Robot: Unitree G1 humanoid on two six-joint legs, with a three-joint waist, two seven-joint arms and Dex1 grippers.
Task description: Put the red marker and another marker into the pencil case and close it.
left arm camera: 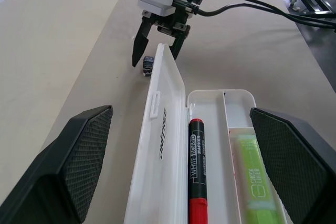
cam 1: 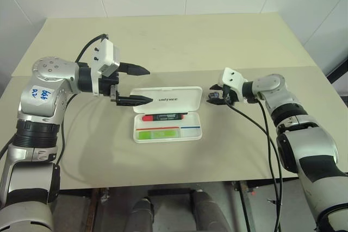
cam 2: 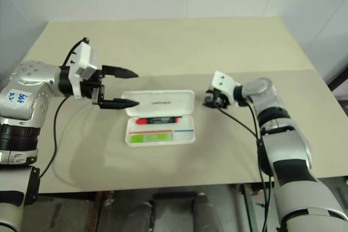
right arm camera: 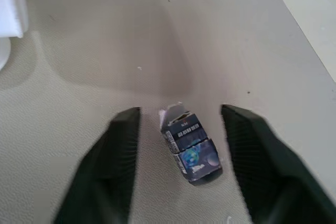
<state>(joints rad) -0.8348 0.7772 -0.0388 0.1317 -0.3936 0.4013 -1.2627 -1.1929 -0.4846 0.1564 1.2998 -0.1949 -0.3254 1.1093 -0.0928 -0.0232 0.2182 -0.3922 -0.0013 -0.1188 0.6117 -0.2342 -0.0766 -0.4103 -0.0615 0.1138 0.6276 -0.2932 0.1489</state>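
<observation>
The white pencil case point(cam 1: 191, 97) lies open in the middle of the table, lid raised at the back. In its tray the red marker point(cam 1: 166, 117) lies lengthwise with its red cap to the left, and the lime-green marker point(cam 1: 157, 133) lies in the front compartment. My left gripper point(cam 1: 149, 85) hovers open at the case's left end, one finger above the lid and one level with it. My right gripper point(right arm camera: 179, 111) is just right of the lid, low over the table. Its fingers stand apart on either side of a small dark lump point(right arm camera: 190, 148) without touching it.
The beige table point(cam 1: 244, 145) has bare room in front of the case and along the back. A seam crosses the tabletop behind the case. Black cables point(cam 1: 269, 134) hang from my right wrist over the table's right side.
</observation>
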